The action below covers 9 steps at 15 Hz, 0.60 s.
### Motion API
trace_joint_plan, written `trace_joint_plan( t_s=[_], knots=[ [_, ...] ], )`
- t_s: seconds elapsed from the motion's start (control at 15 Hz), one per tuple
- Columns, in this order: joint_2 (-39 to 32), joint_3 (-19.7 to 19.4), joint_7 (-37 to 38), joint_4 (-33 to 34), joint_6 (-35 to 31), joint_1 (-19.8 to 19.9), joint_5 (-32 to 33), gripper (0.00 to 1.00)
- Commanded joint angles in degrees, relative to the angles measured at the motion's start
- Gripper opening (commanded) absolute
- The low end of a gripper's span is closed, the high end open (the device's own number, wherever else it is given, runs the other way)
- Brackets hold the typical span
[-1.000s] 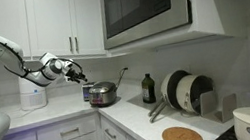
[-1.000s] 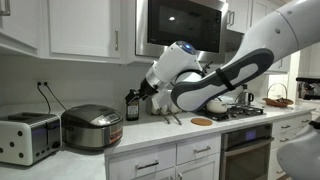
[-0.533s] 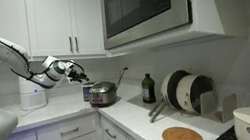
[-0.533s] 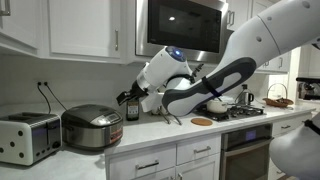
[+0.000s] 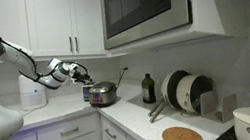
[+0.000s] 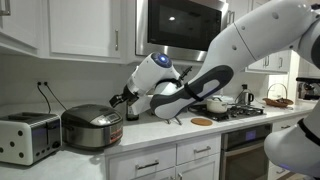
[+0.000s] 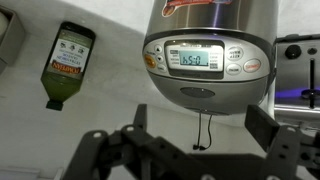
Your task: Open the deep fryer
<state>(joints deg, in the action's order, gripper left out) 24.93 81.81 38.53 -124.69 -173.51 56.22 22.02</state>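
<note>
The deep fryer point(image 6: 90, 127) is a round stainless-steel cooker with a dark lid, standing on the white counter with its lid shut. It also shows in an exterior view point(image 5: 102, 94). In the wrist view point(image 7: 210, 50) its front panel with a digital display faces me. My gripper point(image 6: 121, 99) hovers just above and beside the fryer's lid, not touching it. It also shows in an exterior view point(image 5: 77, 74). In the wrist view the gripper point(image 7: 200, 125) is open and empty, its two dark fingers spread on either side of the fryer's front.
A silver toaster point(image 6: 25, 137) stands beside the fryer. A dark oil bottle point(image 6: 132, 105) stands by the wall behind the gripper. A white appliance point(image 5: 33, 97) sits in the corner. A microwave point(image 5: 145, 6) and cabinets hang overhead. A cork trivet point(image 6: 202, 121) lies near the stove.
My arm has swung the gripper sideways along the counter, closer to the fryer's lid. The gripper stays open. The fryer has not moved.
</note>
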Motion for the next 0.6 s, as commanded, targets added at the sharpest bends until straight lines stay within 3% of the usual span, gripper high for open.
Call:
trace_joint_plan(
  t_s=[0.0,0.07,0.13,0.47,0.53],
  knots=[
    [2.91,6.88,1.97,3.93,-0.74,8.59,-0.46,1.00],
    [3.46,8.60,2.00,5.04,-0.55,10.79,-0.86,1.00],
    [5.67,9.66,-3.58,5.21,-1.05,11.97,-8.53,1.00],
    [9.83,14.34,-9.55,9.41,-0.38,18.43,-21.00,1.00],
    [10.62,14.98,-10.49,10.19,-0.29,19.37,-22.84,0.79]
  ],
)
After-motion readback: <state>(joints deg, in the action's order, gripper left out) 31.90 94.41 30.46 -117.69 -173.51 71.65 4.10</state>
